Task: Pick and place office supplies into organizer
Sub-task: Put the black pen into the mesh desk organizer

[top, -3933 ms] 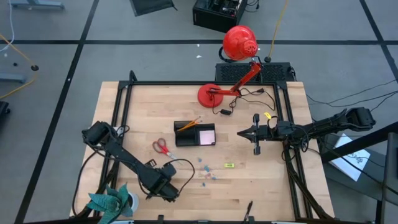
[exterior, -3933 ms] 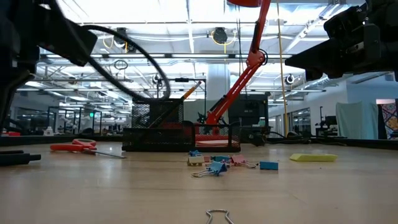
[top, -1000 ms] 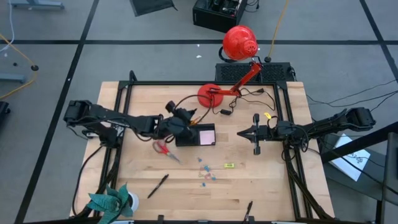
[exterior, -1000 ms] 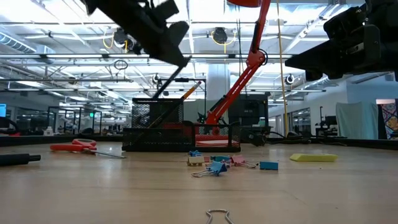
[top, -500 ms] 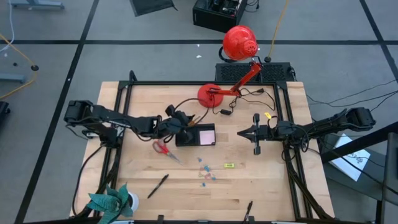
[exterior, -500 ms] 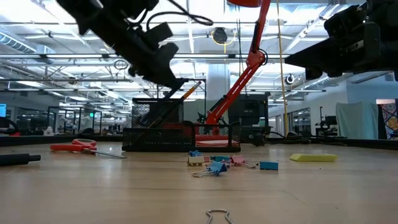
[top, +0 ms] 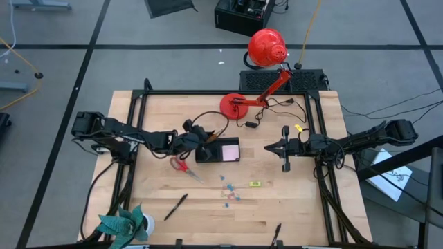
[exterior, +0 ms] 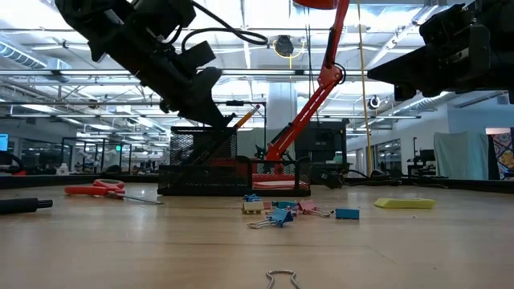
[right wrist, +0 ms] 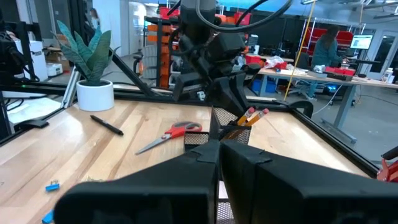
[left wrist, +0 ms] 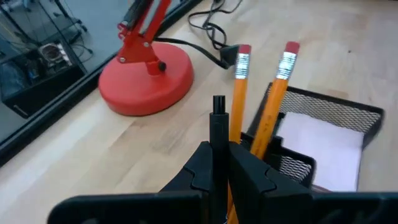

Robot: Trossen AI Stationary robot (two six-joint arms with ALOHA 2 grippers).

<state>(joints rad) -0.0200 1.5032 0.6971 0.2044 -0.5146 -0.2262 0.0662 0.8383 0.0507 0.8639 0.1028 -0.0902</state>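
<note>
Pen [left wrist: 217, 134] pinched in left claw [left wrist: 219, 163]

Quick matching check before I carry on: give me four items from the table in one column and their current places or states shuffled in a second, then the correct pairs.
Things:
1. black pen
2. red-handled scissors
3. two orange pencils
4. pink notepad

Places or states:
A. lying flat inside the organizer
B. standing tilted in the organizer's pen cup
C. clamped upright in the left gripper over the organizer
D. flat on the table beside the organizer, towards the left arm

Pairs: 1-C, 2-D, 3-B, 4-A

The right gripper waits on the organizer's other side.
</note>
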